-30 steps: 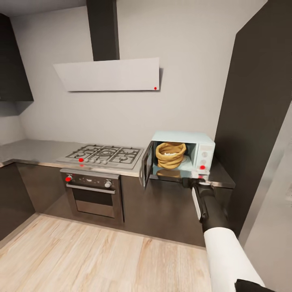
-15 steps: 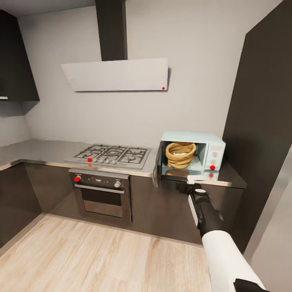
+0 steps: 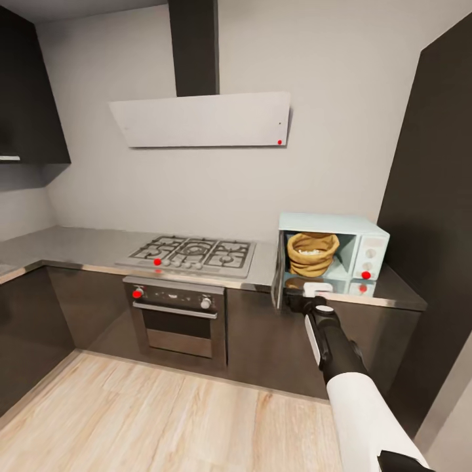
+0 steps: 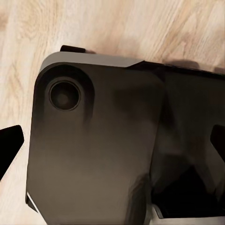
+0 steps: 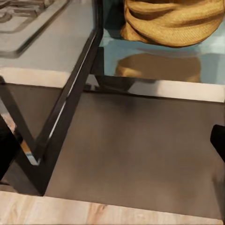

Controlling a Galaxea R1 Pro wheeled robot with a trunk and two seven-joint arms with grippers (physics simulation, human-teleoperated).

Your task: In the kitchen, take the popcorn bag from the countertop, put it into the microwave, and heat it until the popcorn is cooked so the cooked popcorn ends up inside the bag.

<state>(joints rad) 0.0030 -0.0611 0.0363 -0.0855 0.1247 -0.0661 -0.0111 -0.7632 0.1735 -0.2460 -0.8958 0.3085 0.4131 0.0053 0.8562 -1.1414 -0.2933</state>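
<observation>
- The grey steel surface is running along the wall above dark cabinet fronts, and it is carrying a gas hob with a built-in oven sitting beneath it.
- A white slanted extractor hood is hanging on the wall above the hob.
- Further right, the pale mint-blue microwave is standing on the surface at its far right end, next to a tall dark cabinet.
- The microwave door is standing open, swung out to the left of the cavity; the right wrist view is looking at the door edge-on.
- The popcorn bag is sitting upright inside the microwave cavity, well back from the opening.
- The bag is showing as a squat mustard-brown sack with a rolled rim and wrinkled sides, and its reflection is lying on the glossy floor in front of it.
- Whitish popcorn is lying inside the bag's open mouth.
- The right end effector is hanging just in front of the surface edge below the microwave opening, holding nothing; how far apart its fingers are standing I cannot tell.
- The left end effector is pointing down over the robot's dark base and the wooden floor, fingers spread wide and gripping nothing.
</observation>
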